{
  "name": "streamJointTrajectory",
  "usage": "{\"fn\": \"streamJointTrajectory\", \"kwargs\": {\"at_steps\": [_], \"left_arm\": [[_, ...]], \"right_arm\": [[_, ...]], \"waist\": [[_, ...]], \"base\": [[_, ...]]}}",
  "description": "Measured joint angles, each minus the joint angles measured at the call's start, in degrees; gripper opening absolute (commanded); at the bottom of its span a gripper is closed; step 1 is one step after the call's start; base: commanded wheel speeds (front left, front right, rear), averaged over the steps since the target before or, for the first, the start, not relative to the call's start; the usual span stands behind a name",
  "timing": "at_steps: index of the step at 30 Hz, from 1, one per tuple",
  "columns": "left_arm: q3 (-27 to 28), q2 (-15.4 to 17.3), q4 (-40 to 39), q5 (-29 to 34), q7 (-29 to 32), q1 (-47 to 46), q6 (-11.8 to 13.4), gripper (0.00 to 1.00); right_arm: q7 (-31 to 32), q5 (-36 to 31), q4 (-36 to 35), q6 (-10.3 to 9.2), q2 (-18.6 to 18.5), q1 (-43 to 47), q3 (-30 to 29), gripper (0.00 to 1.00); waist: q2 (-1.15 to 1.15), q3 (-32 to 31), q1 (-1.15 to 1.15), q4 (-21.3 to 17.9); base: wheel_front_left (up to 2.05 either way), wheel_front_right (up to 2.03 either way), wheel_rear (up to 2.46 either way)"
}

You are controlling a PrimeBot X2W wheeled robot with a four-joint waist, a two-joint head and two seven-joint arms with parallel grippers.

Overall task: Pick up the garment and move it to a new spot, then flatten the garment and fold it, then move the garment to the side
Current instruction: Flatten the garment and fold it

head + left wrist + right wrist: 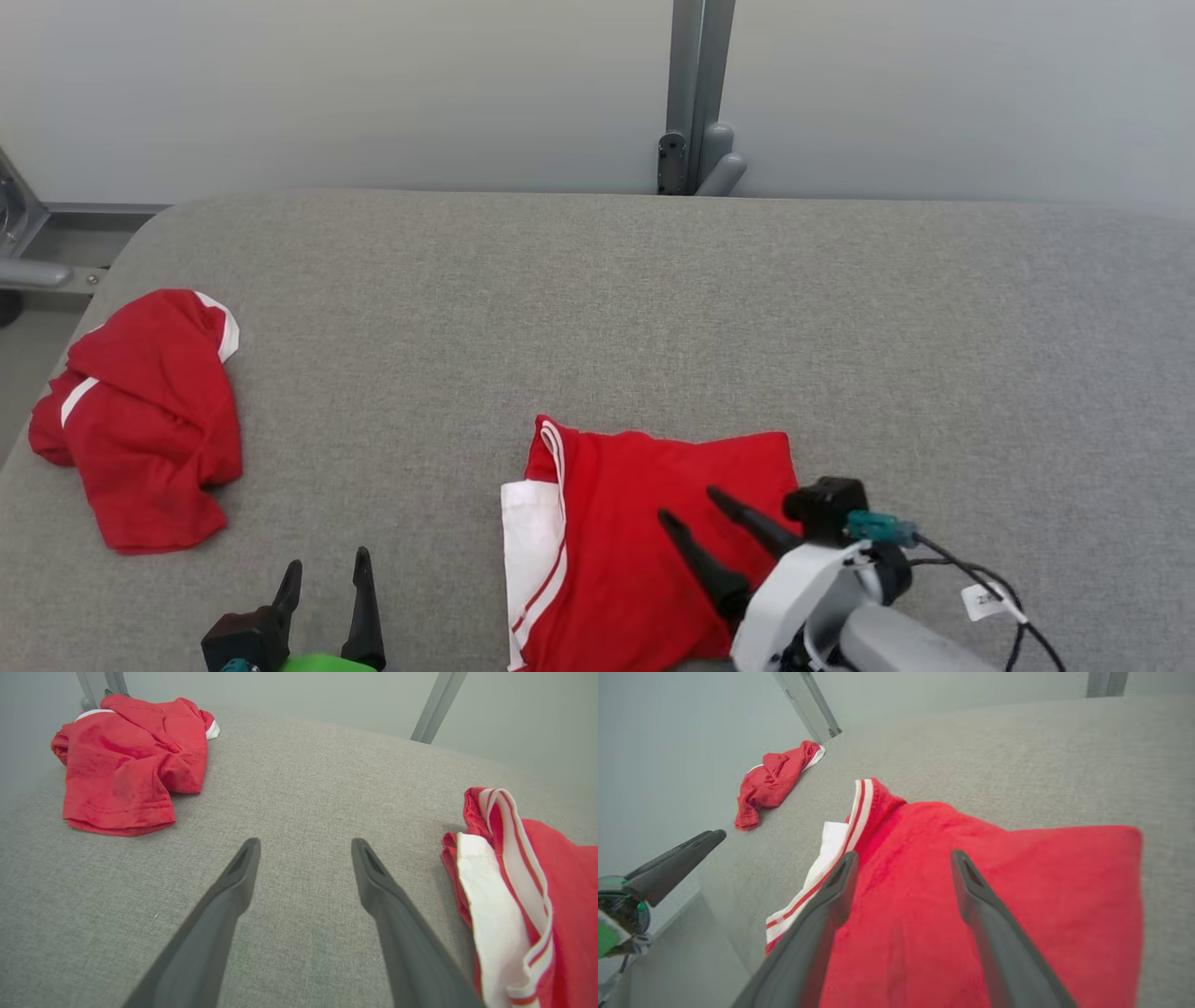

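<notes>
A red garment with white trim and stripes lies folded into a rough rectangle near the front middle of the grey table. In the wrist views the garment lies flat, with its white striped edge on its left side. My right gripper hovers over the folded garment's middle, open, with nothing between its fingers. My left gripper stands open above bare table, left of the garment and apart from it.
A second red garment lies crumpled near the table's left edge. A grey metal post rises behind the far edge. One finger of the left gripper shows in the right wrist view.
</notes>
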Motion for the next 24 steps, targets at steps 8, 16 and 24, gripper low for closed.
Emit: {"fn": "streamJointTrajectory", "kwargs": {"at_steps": [8,16,24], "left_arm": [[2.4,0.0,-2.1,1.7,0.0,0.4,0.5,1.00],[4.5,0.0,-4.5,4.0,0.0,1.3,0.7,1.00],[5.5,0.0,-5.9,5.0,0.0,3.5,0.4,1.00]], "right_arm": [[-0.3,-16.0,-1.5,0.00,1.1,7.4,-25.9,1.00],[-0.3,-28.4,-7.9,-0.02,4.9,14.4,-39.4,1.00],[-0.3,-32.0,-10.8,-0.01,6.5,18.9,-43.3,1.00]], "waist": [[0.00,-0.8,0.00,-3.2],[0.00,-1.4,0.00,-6.6],[0.00,-3.1,0.00,-8.2]], "base": [[0.00,0.00,0.00],[0.00,0.00,0.00],[0.00,0.00,0.00]]}}
